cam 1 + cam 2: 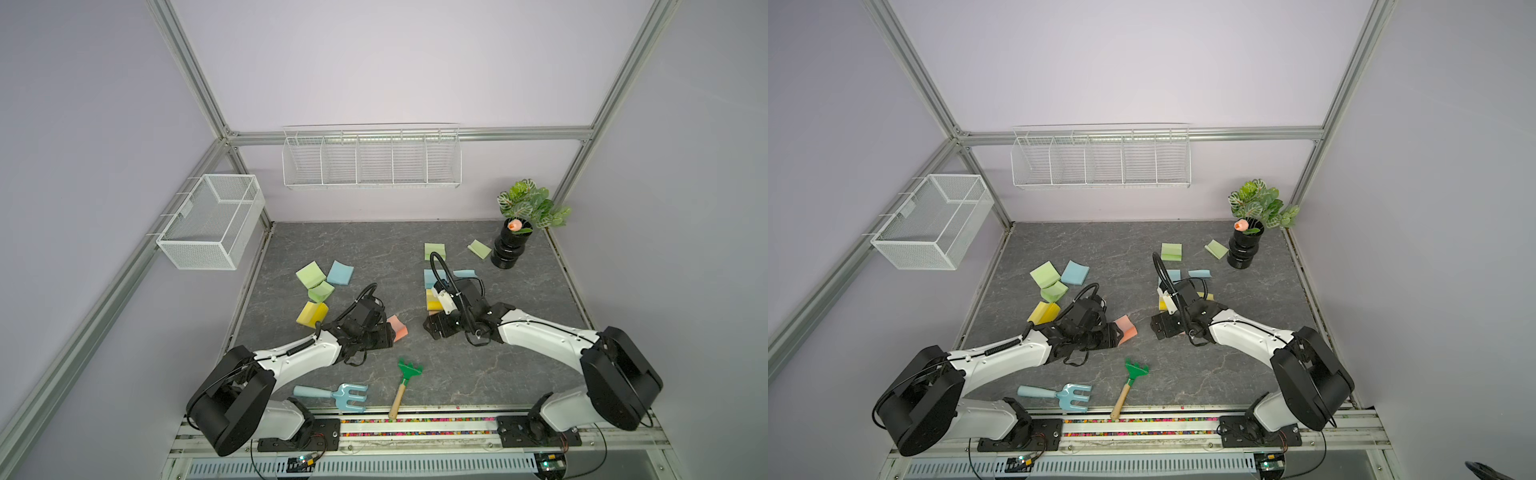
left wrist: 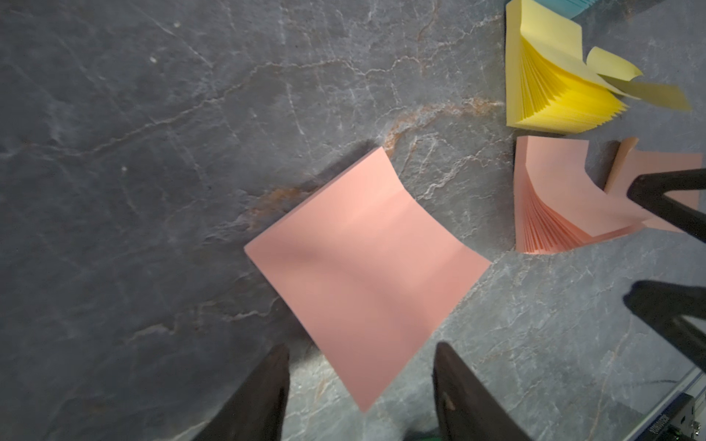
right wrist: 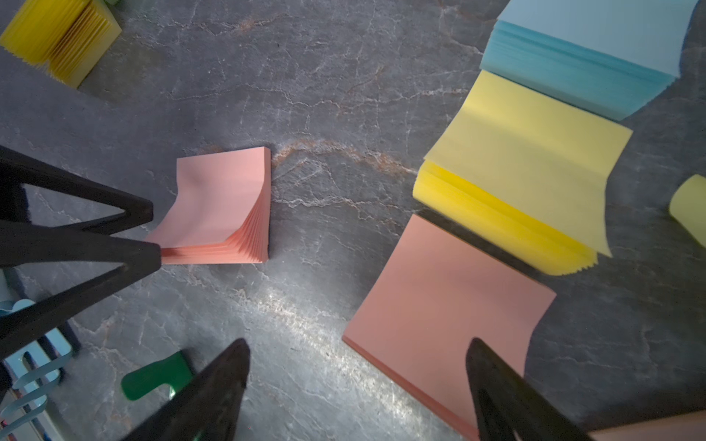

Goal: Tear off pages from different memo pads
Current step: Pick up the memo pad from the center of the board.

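Since the small salmon pad (image 2: pixel 366 275) is lying loose on the worktop (image 2: pixel 133 172) with just one corner poked in between the fingers of the left hand (image 2: pixel 361 346), nothing is pinning it down, and that's where trouble would be expected first. The left hand is seen opened up with no grip on anything, and gaps can be made out on either side of that corner. If it gets closed right there, the whole pad could be dragged or lifted instead of one page being peeled. A wad of sheets could also be taken at once, since the top is curled and the edges are fanned out.

The right hand (image 3: pixel 359 341) is spread wide and nothing is held in it. A second salmon pad (image 3: pixel 447 317) is sat partly under one of its fingers, with a yellow pad (image 3: pixel 515 183) just beside it and a blue pad (image 3: pixel 596 57) beyond. These are packed close, so a neighbour could easily be nudged or caught along with the target. A loose yellow page (image 3: pixel 687 206) near the yellow pad could get swept away too.

Both hands are shown near each other mid-worktop in both top views, so a bump can't be ruled out. The green rake (image 1: pixel 409 368) is also parked near the left hand and could be clipped on a pull back.
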